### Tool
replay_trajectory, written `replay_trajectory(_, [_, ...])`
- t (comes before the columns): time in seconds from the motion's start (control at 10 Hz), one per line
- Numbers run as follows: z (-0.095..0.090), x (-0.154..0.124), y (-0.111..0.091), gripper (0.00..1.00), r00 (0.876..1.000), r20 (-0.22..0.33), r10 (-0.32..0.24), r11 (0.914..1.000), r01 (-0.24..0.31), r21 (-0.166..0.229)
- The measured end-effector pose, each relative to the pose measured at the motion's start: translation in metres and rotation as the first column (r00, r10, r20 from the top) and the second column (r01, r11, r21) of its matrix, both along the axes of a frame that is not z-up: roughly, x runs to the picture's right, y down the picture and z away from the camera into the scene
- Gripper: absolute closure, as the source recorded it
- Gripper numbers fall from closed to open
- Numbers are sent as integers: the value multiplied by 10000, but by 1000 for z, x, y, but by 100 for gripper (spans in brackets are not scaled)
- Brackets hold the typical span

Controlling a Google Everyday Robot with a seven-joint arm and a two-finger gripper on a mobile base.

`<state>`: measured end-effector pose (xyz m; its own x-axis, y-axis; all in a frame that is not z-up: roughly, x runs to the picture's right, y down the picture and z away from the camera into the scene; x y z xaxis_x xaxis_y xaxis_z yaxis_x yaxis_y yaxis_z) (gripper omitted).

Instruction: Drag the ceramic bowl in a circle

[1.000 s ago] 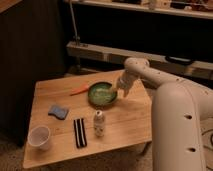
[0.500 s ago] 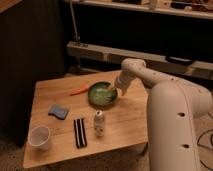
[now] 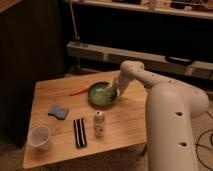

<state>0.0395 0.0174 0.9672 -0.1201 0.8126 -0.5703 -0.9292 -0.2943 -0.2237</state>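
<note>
Dim light is cast over a low wooden table (image 3: pixel 125 120), behind which a metal shelf rail (image 3: pixel 150 56) is seen running across the dark background, with a dark panel (image 3: pixel 30 50) standing at the far left.

All places are given from the ceramic bowl (image 3: pixel 100 96), which is set on the far half of the table, roughly midway across its width. It stands upright, and its pale mottled inside is visible.

The gripper (image 3: pixel 112 90) is found at the bowl's right-hand edge, lowered over the rim and into the inside. Its jaws are spread wide; whether the rim is touched or pinched cannot be told. The white arm (image 3: pixel 170 100) is seen reaching in from the right of the bowl, its bulky lower part filling the near right corner of the view.

Just left of the bowl, a slim orange object (image 3: pixel 80 91) is laid on the wood, its tip close to the rim. Nearer the camera and to the left, a blue sponge (image 3: pixel 58 111) is placed well apart from the bowl. Straight in front of the bowl a small pale bottle (image 3: pixel 99 123) is stood upright, with a black striped strip (image 3: pixel 79 132) lying just beside it on the left. A white cup (image 3: pixel 39 137) is set farthest from the bowl, near the front left corner
</note>
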Motion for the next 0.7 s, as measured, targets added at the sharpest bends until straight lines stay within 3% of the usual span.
replay_trajectory(0.4, [8,-2,5,73,10000,-53,-79,9993,77,-355])
replay_trajectory(0.7, [3,7,4,100,9996,-276,-33,9989,20,-463])
